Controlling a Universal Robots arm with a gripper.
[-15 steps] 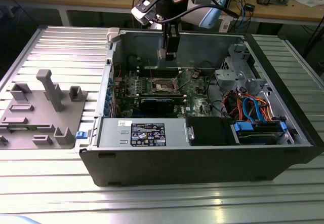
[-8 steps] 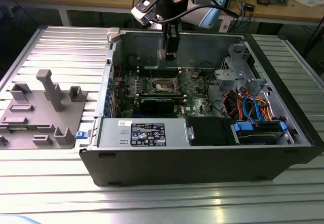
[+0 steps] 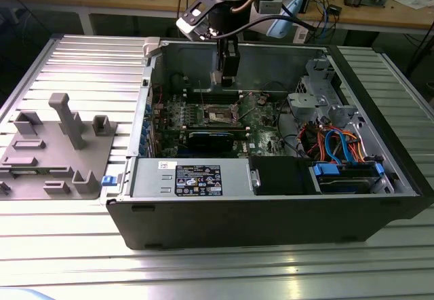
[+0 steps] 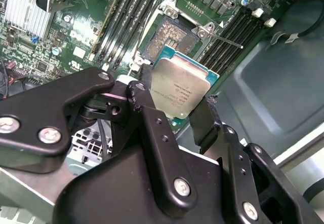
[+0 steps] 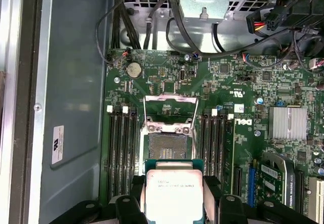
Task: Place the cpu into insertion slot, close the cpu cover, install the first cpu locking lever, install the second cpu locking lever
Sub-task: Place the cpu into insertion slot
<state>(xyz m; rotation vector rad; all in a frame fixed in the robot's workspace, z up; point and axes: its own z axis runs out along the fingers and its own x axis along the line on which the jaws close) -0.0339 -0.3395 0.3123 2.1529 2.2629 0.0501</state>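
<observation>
Claw point(image 3: 227, 77): my arm's claw hangs inside the open computer case point(image 3: 271, 218), its two black fingers point(image 4: 147, 89) clamped on opposite edges of the cpu.
Cpu point(image 4: 179, 88): I see it in both wrist views, silver top facing away from the board, held in the air between the fingertips and clear of the board.
Insertion slot point(image 5: 167, 145): uncovered, bare contact field showing, below the claw and just beyond its tips.
Cpu cover point(image 5: 170, 99): swung up open at the slot's far side from the claw.
Locking lever point(image 4: 228, 41): I note one thin metal rod jutting from a slot corner.
Memory slots point(image 5: 121, 153): black rows flanking the slot on both sides.
Motherboard point(image 5: 212, 82): green, lying flat under the claw.
Grey fixture point(image 3: 61, 144): on the ribbed table point(image 3: 68, 55), well apart from the claw, outside the case.
</observation>
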